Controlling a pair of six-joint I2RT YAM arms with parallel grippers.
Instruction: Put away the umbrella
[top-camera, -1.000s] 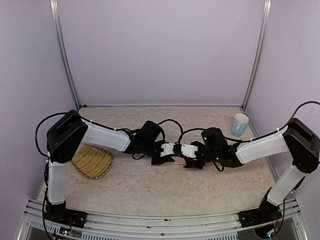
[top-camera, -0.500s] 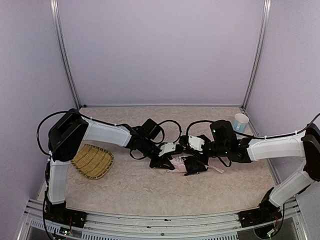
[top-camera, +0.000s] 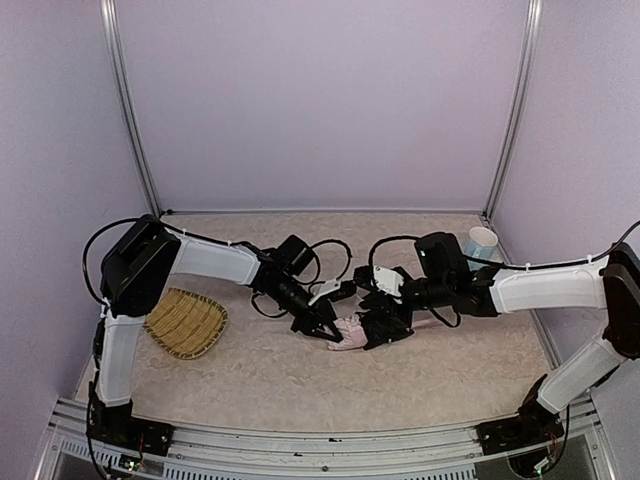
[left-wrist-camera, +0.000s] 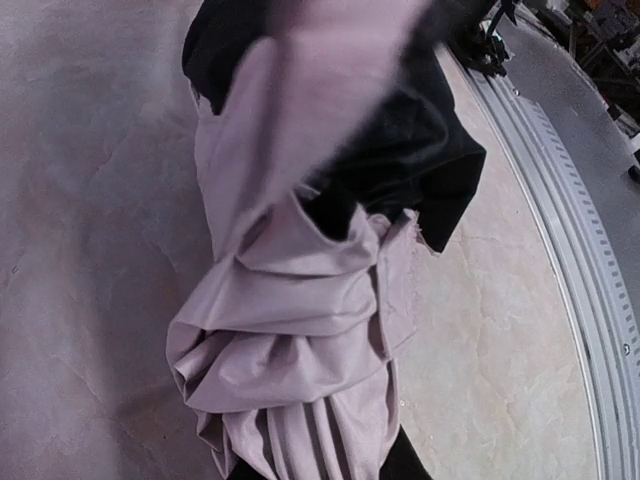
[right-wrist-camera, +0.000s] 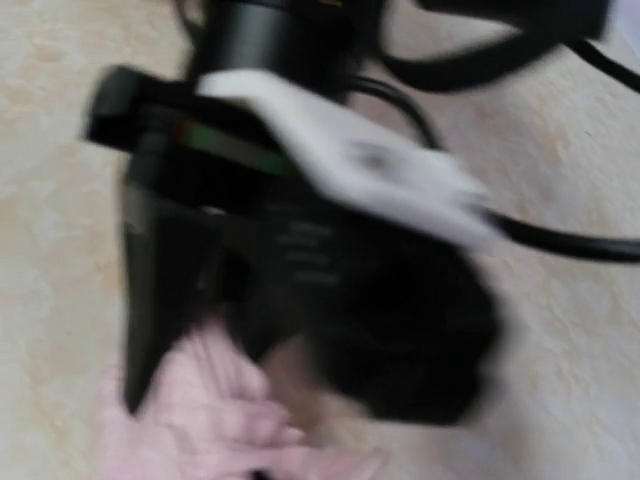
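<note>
The umbrella (top-camera: 350, 333) lies bunched on the table as pale pink folds with black lining, between my two grippers. My left gripper (top-camera: 322, 327) is at its left end. In the left wrist view the pink canopy (left-wrist-camera: 290, 330) runs straight out from between my jaws at the bottom edge, gathered tight there, so the left gripper (left-wrist-camera: 320, 468) is shut on it. My right gripper (top-camera: 385, 327) is held up over the umbrella's dark right side. The right wrist view is blurred, showing pink fabric (right-wrist-camera: 190, 420) under the left arm's black and white wrist (right-wrist-camera: 350, 170); my right fingers are hidden.
A woven straw tray (top-camera: 185, 322) lies at the left, beside the left arm. A pale blue cup (top-camera: 481, 249) stands at the back right corner. Black cables (top-camera: 335, 250) loop over the table behind both wrists. A metal rail (top-camera: 300, 440) runs along the near edge.
The left gripper has moved a little toward the near side and turned, and the right one has risen. The pink canopy, mostly hidden a second ago, now shows between them. The right forearm has shifted a little to the right.
</note>
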